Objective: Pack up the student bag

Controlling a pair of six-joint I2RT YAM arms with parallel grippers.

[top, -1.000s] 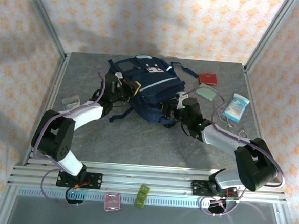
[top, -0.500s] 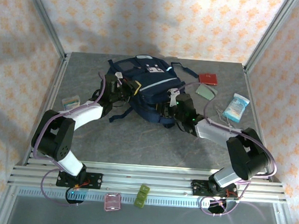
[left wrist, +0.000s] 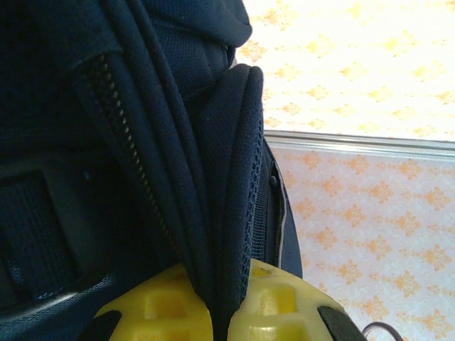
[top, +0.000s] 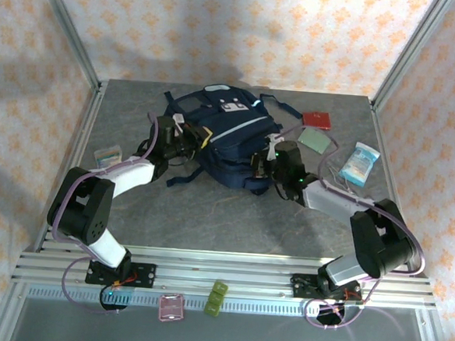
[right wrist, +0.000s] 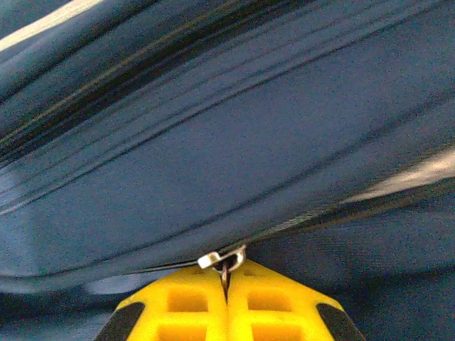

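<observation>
The student bag (top: pixel 232 132), navy with a thin white stripe, lies at the back middle of the table. My left gripper (top: pixel 190 141) is at its left side; in the left wrist view the yellow fingers (left wrist: pixel 277 312) are shut on a fold of the bag's fabric (left wrist: pixel 224 213) beside a zipper line (left wrist: pixel 128 149). My right gripper (top: pixel 265 162) presses against the bag's near right edge. In the right wrist view its gripper (right wrist: pixel 226 284) is shut on the metal zipper pull (right wrist: pixel 222 260), with navy fabric (right wrist: pixel 234 156) close above it.
A red booklet (top: pixel 318 119) and a green card (top: pixel 315 140) lie right of the bag, and a blue tissue pack (top: pixel 359 164) sits further right. A small box (top: pixel 107 157) lies at the left. Pink (top: pixel 171 307) and green (top: pixel 217 298) items rest on the front rail.
My right gripper has moved in toward the bag's right edge and closed on the zipper pull. The left gripper has kept its hold on the bag's fabric.
</observation>
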